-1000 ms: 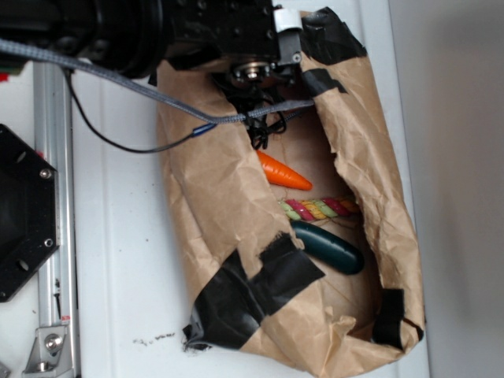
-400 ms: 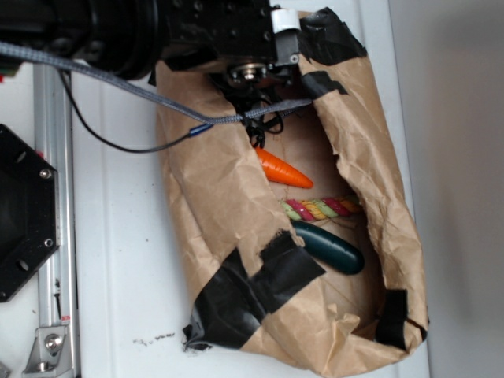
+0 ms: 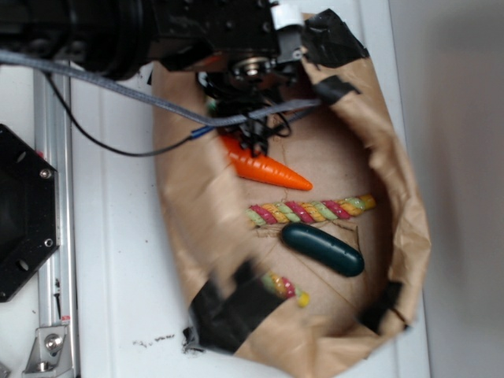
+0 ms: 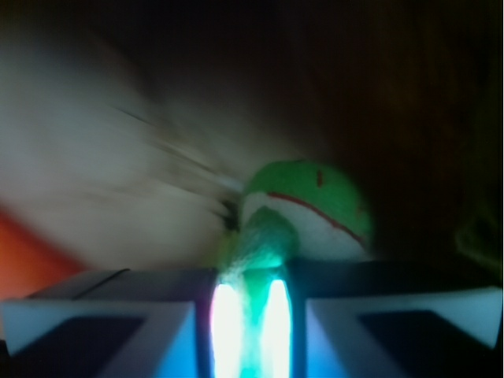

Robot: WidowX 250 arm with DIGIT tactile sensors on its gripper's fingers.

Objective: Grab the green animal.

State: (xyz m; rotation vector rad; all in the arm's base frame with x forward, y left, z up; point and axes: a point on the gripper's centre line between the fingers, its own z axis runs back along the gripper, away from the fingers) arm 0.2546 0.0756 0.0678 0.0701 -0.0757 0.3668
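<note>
Where the wrist view looks past the tool (image 4: 246, 303), its two fingers (image 4: 110, 323) pinch the green animal (image 4: 303, 209) between them. The brown paper bag (image 3: 197, 228) holds one orange carrot (image 3: 264, 167), one dark green cucumber toy (image 3: 323, 249) and two striped ropes (image 3: 311, 211). The bag lies on a white surface (image 3: 118, 236).

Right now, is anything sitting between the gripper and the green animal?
Nothing visible. In the wrist view the green animal sits directly in front of the gripper, with part of it already between the fingers. In the exterior view the arm hides the toy, so only the wrist view shows this.
</note>
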